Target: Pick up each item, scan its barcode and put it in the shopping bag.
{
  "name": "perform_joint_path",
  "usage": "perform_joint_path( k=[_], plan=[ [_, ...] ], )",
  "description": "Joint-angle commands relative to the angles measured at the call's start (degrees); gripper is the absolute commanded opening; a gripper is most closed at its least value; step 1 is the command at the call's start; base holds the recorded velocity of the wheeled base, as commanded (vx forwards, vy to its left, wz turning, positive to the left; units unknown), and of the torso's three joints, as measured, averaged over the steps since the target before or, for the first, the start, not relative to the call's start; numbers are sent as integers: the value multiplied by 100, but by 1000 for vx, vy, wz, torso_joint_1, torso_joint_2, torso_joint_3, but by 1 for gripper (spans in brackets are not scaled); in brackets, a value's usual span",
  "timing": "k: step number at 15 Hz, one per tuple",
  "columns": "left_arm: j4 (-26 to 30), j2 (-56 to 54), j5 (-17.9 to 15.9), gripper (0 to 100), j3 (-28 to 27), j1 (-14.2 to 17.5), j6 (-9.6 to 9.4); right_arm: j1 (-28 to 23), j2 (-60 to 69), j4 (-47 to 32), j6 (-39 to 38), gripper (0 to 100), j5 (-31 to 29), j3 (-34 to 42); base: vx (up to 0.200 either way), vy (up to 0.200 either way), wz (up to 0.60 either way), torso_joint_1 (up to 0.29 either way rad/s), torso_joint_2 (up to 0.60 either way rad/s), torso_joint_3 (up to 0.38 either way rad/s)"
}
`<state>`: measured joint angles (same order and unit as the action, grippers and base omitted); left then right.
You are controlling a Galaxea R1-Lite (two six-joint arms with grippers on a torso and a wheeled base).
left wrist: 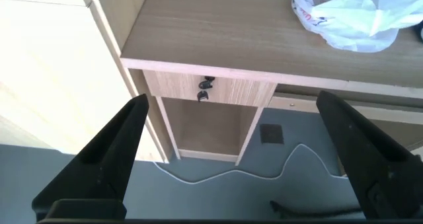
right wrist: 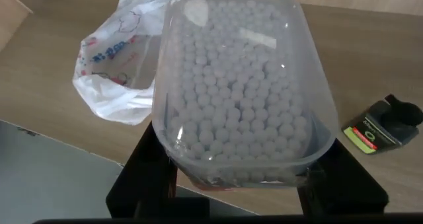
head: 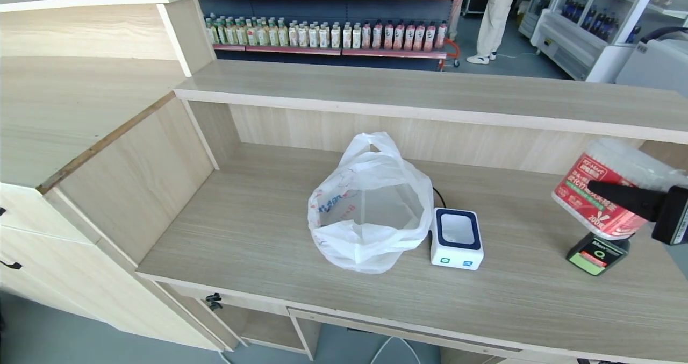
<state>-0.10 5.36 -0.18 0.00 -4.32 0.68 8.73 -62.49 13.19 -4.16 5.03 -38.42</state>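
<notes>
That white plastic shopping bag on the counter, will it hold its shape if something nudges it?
Probably not: the shopping bag is thin, crinkled, see-through film, so it likely flops. It looks empty and light, so a nudge may slide it on the smooth counter. Its sagging mouth could fold shut.

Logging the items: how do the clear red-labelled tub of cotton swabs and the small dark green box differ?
The clear red-labelled tub of cotton swabs is larger and held aloft in the right claw; the small dark green box lies on the wooden counter, ungripped. Both are outside the white plastic bag.
</notes>
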Motion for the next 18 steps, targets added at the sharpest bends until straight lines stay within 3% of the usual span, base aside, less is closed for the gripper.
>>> perform_joint_path(
  k=[1, 6, 7, 11, 18],
  plan=[
    [1, 9, 1, 100, 0, 1, 2, -3, -88, 26, -226, 0, 200, 90, 0, 0, 0, 0, 0, 0],
    [1, 9, 1, 100, 0, 1, 2, -266, -1213, 632, -1492, 0, 112, -403, 0, 0, 0, 0, 0, 0],
    [1, 9, 1, 100, 0, 1, 2, -346, -1415, 474, -1738, 0, 41, -631, 0, 0, 0, 0, 0, 0],
    [-8, 9, 1, 100, 0, 1, 2, -469, -1951, -1381, -3065, 0, 6, -1835, 0, 0, 0, 0, 0, 0],
    [1, 9, 1, 100, 0, 1, 2, -477, -2575, -1679, -4146, 0, -11, -1950, 0, 0, 0, 0, 0, 0]
  ],
)
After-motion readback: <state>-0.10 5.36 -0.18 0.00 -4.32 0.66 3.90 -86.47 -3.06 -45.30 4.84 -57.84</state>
